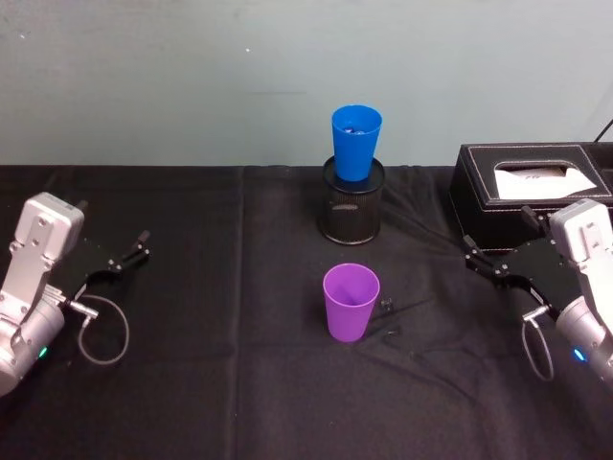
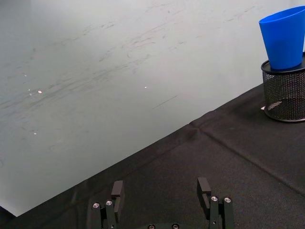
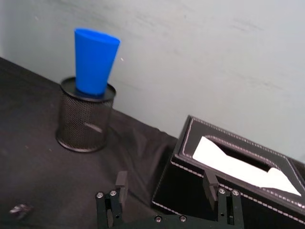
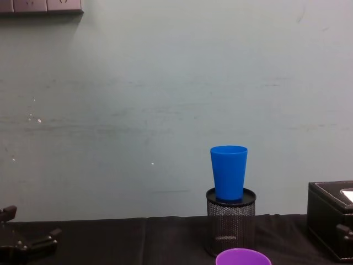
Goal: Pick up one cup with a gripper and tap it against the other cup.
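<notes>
The left hand point(image 1: 129, 251) and right hand point(image 1: 479, 257) are angling inward, both spread apart. The purple cup point(image 1: 351, 302) is standing between them.

Black tablecloth point(image 1: 192, 364), black mesh holder point(image 1: 351, 213), bright blue cup point(image 1: 355, 142), purple cup point(image 1: 350, 305)

- The purple cup point(image 4: 243, 257), left of the right gripper point(image 1: 476, 255), is cut off below its rim by the chest view's lower edge.
- The blue cup point(image 1: 356, 141), farther off, has its base in view on top of the mesh holder point(image 1: 351, 206).
- A small dark thing point(image 1: 387, 305) between the purple cup and the right gripper is too small to tell.
</notes>
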Robot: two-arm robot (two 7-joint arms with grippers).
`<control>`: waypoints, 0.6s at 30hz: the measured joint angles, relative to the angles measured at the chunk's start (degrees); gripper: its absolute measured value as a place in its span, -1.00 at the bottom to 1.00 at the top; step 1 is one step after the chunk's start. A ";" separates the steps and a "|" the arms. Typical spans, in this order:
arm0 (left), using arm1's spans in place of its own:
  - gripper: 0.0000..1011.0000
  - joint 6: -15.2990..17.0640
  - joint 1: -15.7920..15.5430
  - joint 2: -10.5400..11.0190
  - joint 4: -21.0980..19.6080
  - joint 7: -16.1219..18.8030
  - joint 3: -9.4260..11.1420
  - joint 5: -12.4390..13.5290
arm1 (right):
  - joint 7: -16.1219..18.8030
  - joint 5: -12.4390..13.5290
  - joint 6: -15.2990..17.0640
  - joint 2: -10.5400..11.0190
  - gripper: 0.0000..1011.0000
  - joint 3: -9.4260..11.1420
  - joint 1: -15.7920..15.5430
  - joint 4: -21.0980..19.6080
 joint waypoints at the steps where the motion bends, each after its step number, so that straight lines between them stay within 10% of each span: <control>1: 0.98 0.00 0.00 0.00 0.00 0.00 0.00 0.00 | 0.64 0.31 -0.59 0.10 0.98 0.43 -0.36 -0.46; 18: 0.98 0.00 0.00 0.00 0.00 0.00 0.00 0.00 | 19.78 10.14 -5.56 2.89 0.98 0.89 -6.87 -4.58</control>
